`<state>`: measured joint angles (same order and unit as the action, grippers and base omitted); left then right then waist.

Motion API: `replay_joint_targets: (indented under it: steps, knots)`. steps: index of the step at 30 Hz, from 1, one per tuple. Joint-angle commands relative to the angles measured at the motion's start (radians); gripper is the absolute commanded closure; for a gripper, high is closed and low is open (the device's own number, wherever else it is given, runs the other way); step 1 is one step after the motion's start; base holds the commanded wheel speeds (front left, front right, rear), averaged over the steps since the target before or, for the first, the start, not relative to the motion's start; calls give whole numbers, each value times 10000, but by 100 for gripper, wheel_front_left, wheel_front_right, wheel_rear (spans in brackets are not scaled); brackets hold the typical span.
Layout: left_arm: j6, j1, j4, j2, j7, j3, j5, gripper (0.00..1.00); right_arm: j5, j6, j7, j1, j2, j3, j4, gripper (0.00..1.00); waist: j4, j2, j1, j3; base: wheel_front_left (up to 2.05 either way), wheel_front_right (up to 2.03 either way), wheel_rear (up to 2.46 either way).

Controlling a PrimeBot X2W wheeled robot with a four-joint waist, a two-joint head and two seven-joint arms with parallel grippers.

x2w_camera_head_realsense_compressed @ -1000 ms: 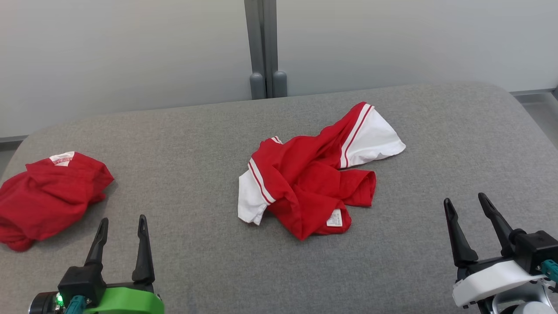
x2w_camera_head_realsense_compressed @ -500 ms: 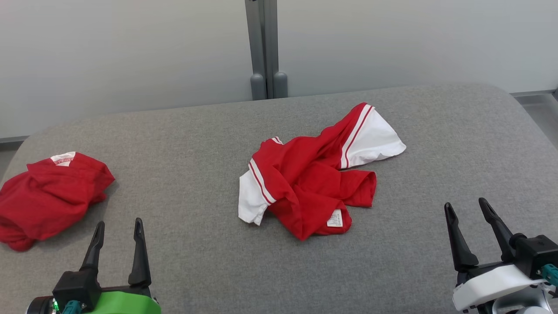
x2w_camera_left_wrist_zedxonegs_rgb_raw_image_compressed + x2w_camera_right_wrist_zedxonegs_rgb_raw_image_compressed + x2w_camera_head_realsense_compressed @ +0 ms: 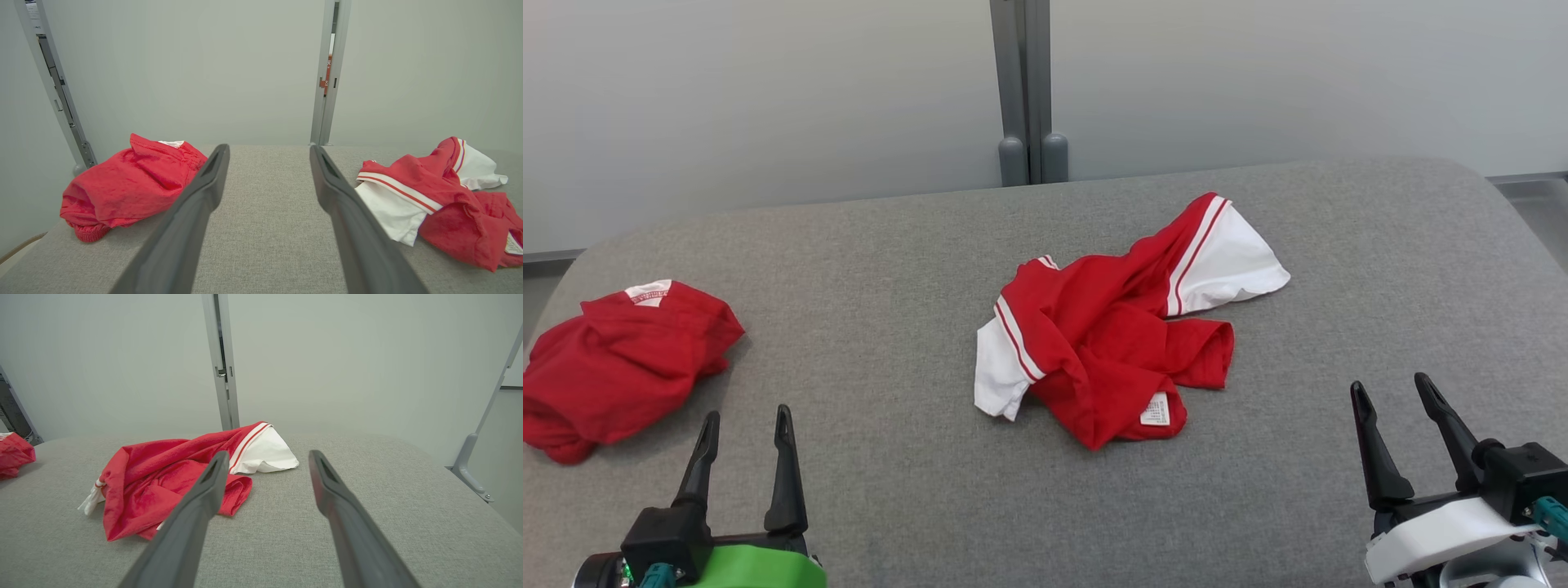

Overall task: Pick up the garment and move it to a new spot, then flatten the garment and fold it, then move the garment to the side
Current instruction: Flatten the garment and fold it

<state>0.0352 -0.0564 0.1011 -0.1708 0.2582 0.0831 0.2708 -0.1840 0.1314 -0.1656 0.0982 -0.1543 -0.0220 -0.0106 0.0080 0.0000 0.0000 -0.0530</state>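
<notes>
Two garments lie on the grey padded table [image 3: 890,269]. The task's garment [image 3: 1111,343], a red shirt with white sleeves edged in red stripes, sits crumpled near the middle of the table, a little toward the table's right half. One white sleeve [image 3: 1225,265] spreads toward the table's far edge, the other [image 3: 996,380] points toward its near edge, and a small white label [image 3: 1156,408] shows on the red cloth at the side nearest the robot. A second red garment [image 3: 621,363] is bunched at the table's left end, well apart from the shirt.

The left gripper [image 3: 747,412] hangs over the table's near left corner with its two dark fingers spread apart and nothing between them. The right gripper [image 3: 1388,382] hangs over the table's near right corner, its fingers likewise parted and empty. Neither touches any cloth. A grey post [image 3: 1025,90] rises behind the table's far edge.
</notes>
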Motion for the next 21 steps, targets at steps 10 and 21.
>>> replay_joint_targets:
  steps: [10, 21]
  knots:
    - [-38, -189, 49, 5, 70, -37, -79, 0, -25, -14, -43, 91, -18, 57, -62, 0, 38, 0, 0, -15, 0, 0, 0]
    - [-30, -216, -41, 15, 74, -77, -77, 0, 19, -14, 12, 119, -14, 94, -1, 0, 34, 0, 0, -12, 0, 0, 0]
